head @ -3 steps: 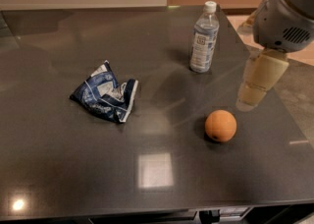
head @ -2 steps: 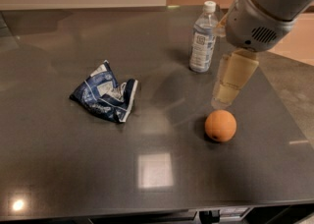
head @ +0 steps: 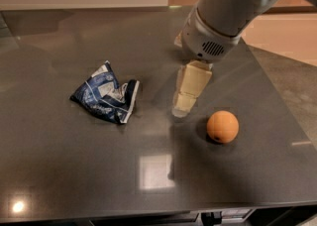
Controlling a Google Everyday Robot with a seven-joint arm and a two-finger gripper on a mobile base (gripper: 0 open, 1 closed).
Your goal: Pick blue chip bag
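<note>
The blue chip bag [head: 105, 95] lies crumpled on the dark table [head: 69, 170], left of centre, dark blue with white and silver markings. My gripper [head: 181, 110] hangs cream-coloured below the grey arm [head: 223, 17], pointing down well above the table. It is to the right of the bag, about a bag's width away, and holds nothing that I can see. The bag is in full view and nothing touches it.
An orange ball [head: 222, 127] rests on the table right of the gripper, close to it. The arm hides the back right of the table, where the water bottle stood. The table's right edge runs diagonally past the ball.
The arm and gripper have swung left and toward the middle of the table, passing in front of the water bottle, which is now hidden. The bag and ball have not moved.
</note>
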